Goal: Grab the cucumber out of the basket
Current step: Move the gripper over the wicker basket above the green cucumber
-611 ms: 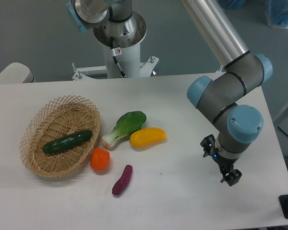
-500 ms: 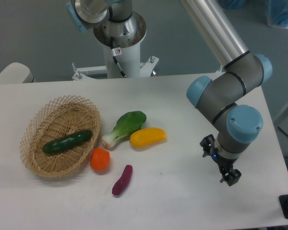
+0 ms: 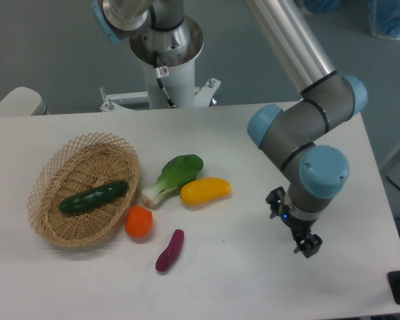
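From the fixed camera, the oval tan woven wicker basket (image 3: 41, 213) sits at the left of the white table (image 3: 240, 140), and the dark green glossy slim cucumber (image 3: 93, 197) lies inside it, slanting from lower left to upper right across the basket's floor. Just outside the basket's right rim rests a small orange-red round tomato-like vegetable (image 3: 139, 221), and near it lies a little purple elongated eggplant (image 3: 169, 251). Above these a leafy green bok choy with a white stem (image 3: 174, 176) lies touching or almost touching a yellow oblong pepper-like vegetable (image 3: 205, 191). The grey robot arm with light blue joint caps (image 3: 307, 143) reaches down at the right side of the table, well apart from the basket, and its black two-finger gripper (image 3: 295, 225) hangs above bare tabletop with nothing in it; whether its fingers are spread or closed cannot be told at this angle.
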You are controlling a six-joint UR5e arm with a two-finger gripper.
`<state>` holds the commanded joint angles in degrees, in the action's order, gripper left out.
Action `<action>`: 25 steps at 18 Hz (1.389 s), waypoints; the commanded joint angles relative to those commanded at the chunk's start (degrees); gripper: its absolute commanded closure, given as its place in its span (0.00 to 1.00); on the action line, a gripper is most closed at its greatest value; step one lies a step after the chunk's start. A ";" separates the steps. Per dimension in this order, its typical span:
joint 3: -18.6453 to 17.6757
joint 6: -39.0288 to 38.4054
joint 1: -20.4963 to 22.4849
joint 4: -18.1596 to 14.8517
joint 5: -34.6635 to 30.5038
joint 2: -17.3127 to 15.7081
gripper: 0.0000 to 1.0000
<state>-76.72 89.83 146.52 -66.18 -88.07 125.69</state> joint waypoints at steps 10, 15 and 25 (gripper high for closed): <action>-13.53 -5.80 -6.32 0.17 1.49 -11.15 0.00; -19.86 -10.53 -11.95 0.17 2.89 -16.52 0.00; -22.94 -28.02 -25.48 0.52 3.16 -18.20 0.00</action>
<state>-99.67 61.81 121.04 -65.66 -84.90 107.49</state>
